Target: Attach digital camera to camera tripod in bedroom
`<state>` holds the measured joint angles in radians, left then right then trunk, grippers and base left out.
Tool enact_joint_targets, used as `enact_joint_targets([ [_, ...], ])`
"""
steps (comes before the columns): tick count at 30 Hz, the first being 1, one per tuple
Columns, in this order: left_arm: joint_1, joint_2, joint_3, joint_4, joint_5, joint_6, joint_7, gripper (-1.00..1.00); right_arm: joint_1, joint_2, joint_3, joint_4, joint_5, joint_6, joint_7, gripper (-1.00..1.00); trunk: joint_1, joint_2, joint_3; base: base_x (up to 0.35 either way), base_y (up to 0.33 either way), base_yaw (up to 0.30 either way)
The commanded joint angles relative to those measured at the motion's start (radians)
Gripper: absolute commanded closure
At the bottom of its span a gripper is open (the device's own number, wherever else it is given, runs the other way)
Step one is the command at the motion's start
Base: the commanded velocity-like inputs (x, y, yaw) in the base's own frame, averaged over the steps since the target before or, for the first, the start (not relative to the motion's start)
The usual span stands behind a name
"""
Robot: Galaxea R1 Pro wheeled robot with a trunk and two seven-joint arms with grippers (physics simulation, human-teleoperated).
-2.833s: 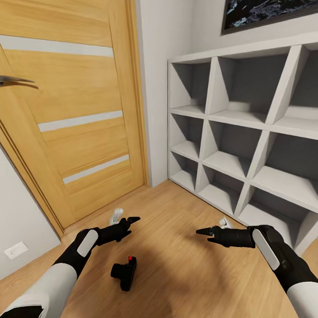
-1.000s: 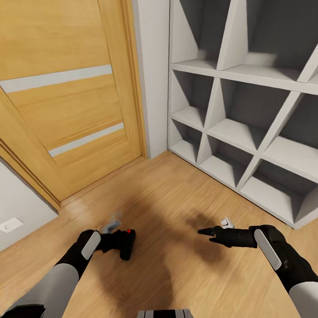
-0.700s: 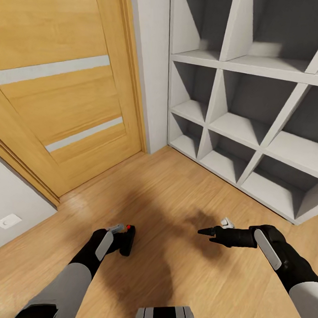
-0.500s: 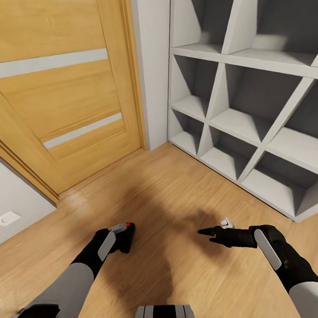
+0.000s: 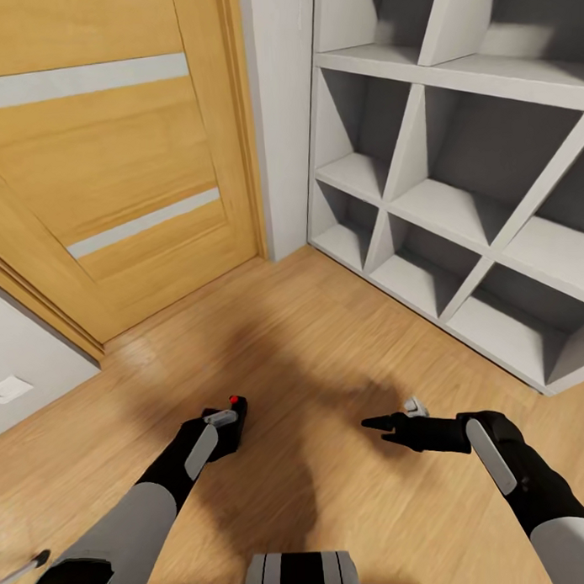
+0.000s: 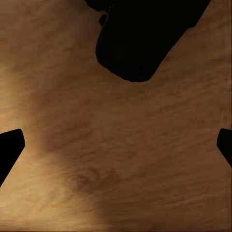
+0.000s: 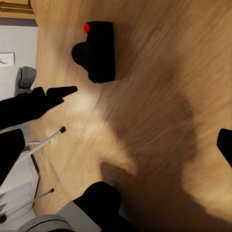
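The digital camera (image 7: 96, 50), small and black with a red dot, lies on the wood floor. In the head view only its red dot and top edge (image 5: 236, 403) peek out past my left hand. My left gripper (image 5: 226, 422) hovers low beside it, open; the camera (image 6: 140, 38) sits ahead of the fingertips, not between them. One left finger (image 7: 58, 93) points just past the camera's body. My right gripper (image 5: 374, 423) hangs open and empty over bare floor to the right. Thin silver rods with black tips (image 7: 48, 139) show beyond my left arm; I cannot tell whether they are tripod legs.
A closed wooden door (image 5: 110, 155) stands at the left, a white wall post (image 5: 277, 116) in the middle, and a grey-and-white slanted shelf unit (image 5: 457, 202) at the right, reaching the floor. A wall socket (image 5: 9, 389) sits low at the left.
The head view has dropped and tilted down. My left arm has swung right and down until its hand covers most of the camera. The right arm has kept its pose.
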<state>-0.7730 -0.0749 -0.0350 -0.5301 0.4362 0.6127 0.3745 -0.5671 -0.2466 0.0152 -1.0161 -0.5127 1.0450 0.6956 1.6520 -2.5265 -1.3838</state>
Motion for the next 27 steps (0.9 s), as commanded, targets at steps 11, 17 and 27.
enact_joint_targets([
  [11,0.000,0.003,-0.130,-0.096,0.004,-0.089,-0.076,-1.00,-0.001,0.001,0.000,-0.011,0.006,0.002,0.011,-1.00,0.005,-0.003,-0.043,0.000,0.000,0.000],
  [17,0.000,0.007,-0.145,-0.129,-0.002,-0.117,-0.090,-1.00,-0.001,0.000,-0.001,-0.013,0.003,0.002,0.015,-1.00,0.007,-0.004,-0.067,0.000,0.000,0.000],
  [27,0.000,0.017,-0.149,-0.153,-0.114,-0.126,-0.094,-1.00,-0.001,-0.002,0.001,-0.041,0.005,0.002,0.057,-1.00,0.012,-0.007,-0.105,0.000,0.000,0.000],
])
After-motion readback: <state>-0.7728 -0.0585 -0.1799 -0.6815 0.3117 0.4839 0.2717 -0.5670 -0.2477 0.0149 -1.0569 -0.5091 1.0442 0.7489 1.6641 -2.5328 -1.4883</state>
